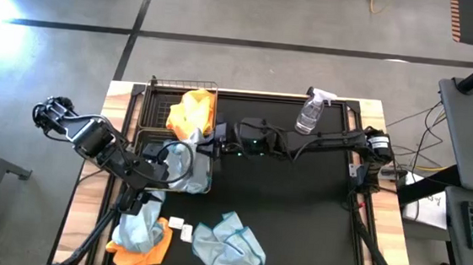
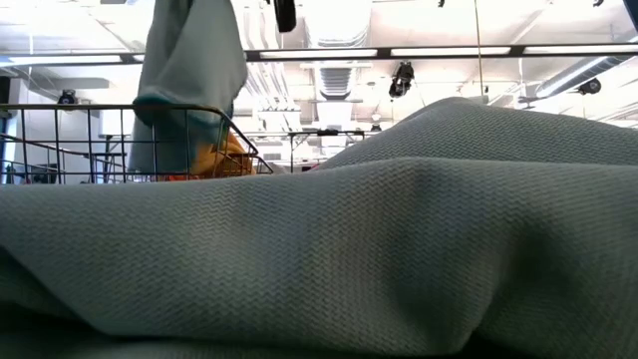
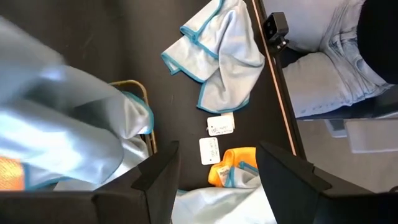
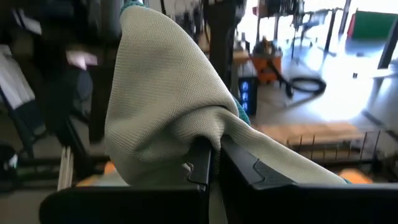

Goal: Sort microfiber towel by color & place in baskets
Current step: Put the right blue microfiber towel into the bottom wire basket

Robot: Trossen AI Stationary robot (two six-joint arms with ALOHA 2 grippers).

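Pale blue-grey microfiber towel pinched between the right gripper fingers, held up over the black wire-mesh baskets.

Both fingers are seen pressed together on a fold of that cloth in the right wrist view. The far black wire-mesh basket is topped with an orange-yellow towel; the near basket, touching it, looks to be filled with blue-grey cloth, though it's partly hidden by the arm. The left gripper is spread wide, nothing in it, hovering near the front left corner over a blue-grey towel lying on an orange one. Another crumpled blue-grey towel is sat at the front edge, two small white tags just beside it. A clear plastic spray bottle is lying at the back.
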